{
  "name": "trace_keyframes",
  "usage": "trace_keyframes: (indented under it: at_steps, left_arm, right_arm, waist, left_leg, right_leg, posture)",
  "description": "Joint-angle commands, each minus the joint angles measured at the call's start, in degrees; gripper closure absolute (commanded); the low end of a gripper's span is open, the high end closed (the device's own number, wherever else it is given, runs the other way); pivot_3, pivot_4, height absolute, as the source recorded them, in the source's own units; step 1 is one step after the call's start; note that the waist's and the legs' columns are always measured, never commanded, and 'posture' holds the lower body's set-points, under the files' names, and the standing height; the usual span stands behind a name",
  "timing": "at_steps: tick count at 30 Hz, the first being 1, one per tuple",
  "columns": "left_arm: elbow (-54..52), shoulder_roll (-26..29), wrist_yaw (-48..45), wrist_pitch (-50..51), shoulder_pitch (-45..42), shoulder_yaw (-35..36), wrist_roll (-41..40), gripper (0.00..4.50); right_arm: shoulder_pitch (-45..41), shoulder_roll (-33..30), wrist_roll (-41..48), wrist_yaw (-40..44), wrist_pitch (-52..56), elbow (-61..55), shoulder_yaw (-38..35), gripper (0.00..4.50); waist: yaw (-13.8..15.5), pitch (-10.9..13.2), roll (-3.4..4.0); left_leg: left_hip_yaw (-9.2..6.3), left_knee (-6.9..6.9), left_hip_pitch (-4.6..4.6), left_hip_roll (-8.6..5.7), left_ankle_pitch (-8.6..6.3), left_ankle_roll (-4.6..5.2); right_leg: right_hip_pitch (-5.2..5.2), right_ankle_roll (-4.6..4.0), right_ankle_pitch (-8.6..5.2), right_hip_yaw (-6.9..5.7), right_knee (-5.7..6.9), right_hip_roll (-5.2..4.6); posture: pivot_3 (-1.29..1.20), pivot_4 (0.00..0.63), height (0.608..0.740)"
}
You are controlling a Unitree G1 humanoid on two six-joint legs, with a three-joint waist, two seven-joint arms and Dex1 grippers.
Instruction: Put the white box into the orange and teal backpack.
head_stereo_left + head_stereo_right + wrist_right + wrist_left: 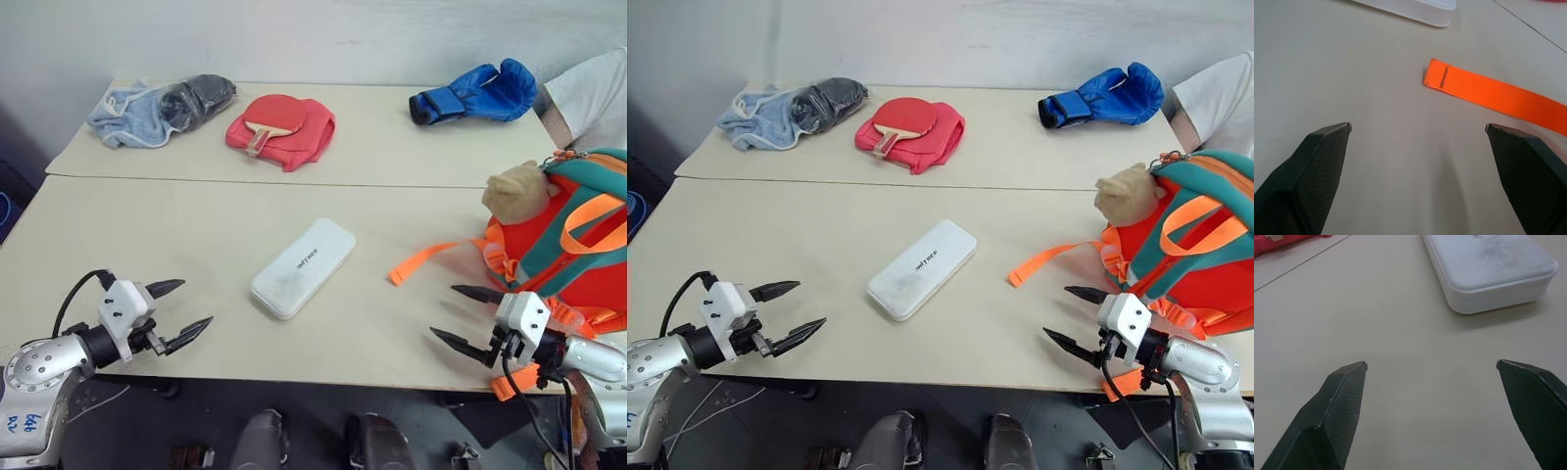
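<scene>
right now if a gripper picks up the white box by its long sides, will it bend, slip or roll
The white box looks like a hard moulded case, so it likely stays stiff. Its smooth walls and rounded corners could let the fingers slide, so a grip near the middle seems safer. It lies flat on the table, so it will probably slide when pushed and won't roll.

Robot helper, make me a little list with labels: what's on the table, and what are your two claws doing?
white box: flat on the table's middle, untouched
orange and teal backpack: at the right edge, an orange strap trailing toward the box
left gripper: open, empty, left of the box
right gripper: open, empty, beside the backpack
far side: blue glove, red cloth with paddle, blue cloth bundle
</scene>
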Motion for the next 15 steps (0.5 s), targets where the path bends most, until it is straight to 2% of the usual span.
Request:
trace_keyframes:
  at_steps: [1, 9, 11, 15]
  left_arm:
    - [-2.23, 0.37, 1.01, -0.28, -0.34, 1.56, -0.42, 0.05]
    - [-5.23, 1.70, -2.37, 6.12, 0.96, 2.13, -6.85, 0.05]
    - [-6.46, 1.30, -1.42, 8.15, 1.83, 3.11, -8.11, 0.05]
    - [-9.89, -1.79, 3.44, 9.75, 4.05, 4.76, -7.91, 0.94]
  right_arm:
    - [-0.77, -0.35, 0.68, 0.79, -2.04, 0.68, -0.87, 0.00]
    - [-3.45, 0.11, 1.04, 1.27, -1.71, 2.32, 0.34, 0.00]
    - [-7.02, 1.50, 3.39, -1.18, 5.27, -2.07, 2.30, 0.00]
    - [-12.41, 2.61, 2.34, -4.58, 15.60, -9.01, 7.70, 1.27]
  waist:
    - [0.08, 0.00, 0.00]
    - [-0.12, 0.01, 0.02]
    - [-0.37, 0.04, 0.06]
    - [-0.73, 0.11, 0.18]
  left_leg:
    - [0.00, -0.01, 0.00, 0.00, 0.00, 0.00]
    - [0.05, 0.02, 0.00, 0.00, 0.05, 0.09]
    - [0.07, 0.00, 0.01, 0.02, 0.03, 0.07]
    - [0.17, -0.01, 0.01, 0.16, 0.05, 0.07]
  right_leg:
    - [0.00, 0.00, 0.00, 0.00, -0.01, 0.00]
    - [0.00, 0.00, 0.00, 0.03, -0.03, 0.01]
    - [-0.01, 0.00, 0.00, 0.06, -0.02, 0.03]
    - [-0.17, -0.01, 0.00, 0.22, 0.09, 0.13]
  posture:
    - [0.00, 0.150, 0.740]
    - [0.00, 0.150, 0.740]
    - [0.00, 0.150, 0.740]
    - [0.00, 0.150, 0.740]
